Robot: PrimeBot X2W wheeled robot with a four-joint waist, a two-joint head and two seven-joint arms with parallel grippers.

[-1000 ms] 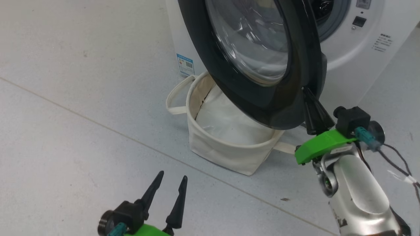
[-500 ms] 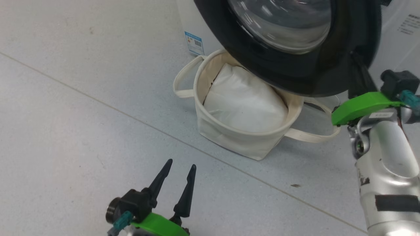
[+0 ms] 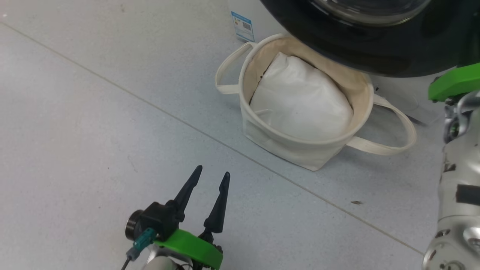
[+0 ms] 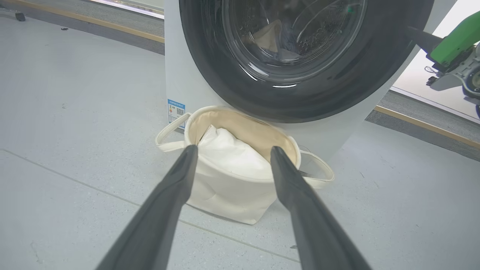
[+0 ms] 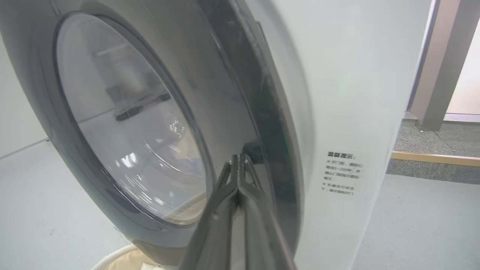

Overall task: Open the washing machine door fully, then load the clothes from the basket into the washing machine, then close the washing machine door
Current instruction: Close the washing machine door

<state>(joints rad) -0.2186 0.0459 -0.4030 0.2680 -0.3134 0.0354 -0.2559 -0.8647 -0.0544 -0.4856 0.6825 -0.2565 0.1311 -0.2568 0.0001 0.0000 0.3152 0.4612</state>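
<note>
One washing machine (image 4: 176, 56): white, standing on the grey floor (image 3: 93, 112).
Washing machine door (image 4: 300, 101): black, close against the machine front; clothes (image 4: 269, 37) show behind its glass.
Basket (image 3: 285, 144): cream, upright on the floor beneath the door's lower rim, holding a white bundle (image 3: 300, 105).
Right gripper (image 5: 239, 157): fingers pressed together, tips at the door's edge.
Left gripper (image 3: 212, 170): fingers spread, empty, near the basket.

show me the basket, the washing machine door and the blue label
basket (image 3: 292, 150), head view, front wall
washing machine door (image 4: 202, 56), left wrist view, black rim
blue label (image 3: 243, 26), head view, sticker's middle
</note>
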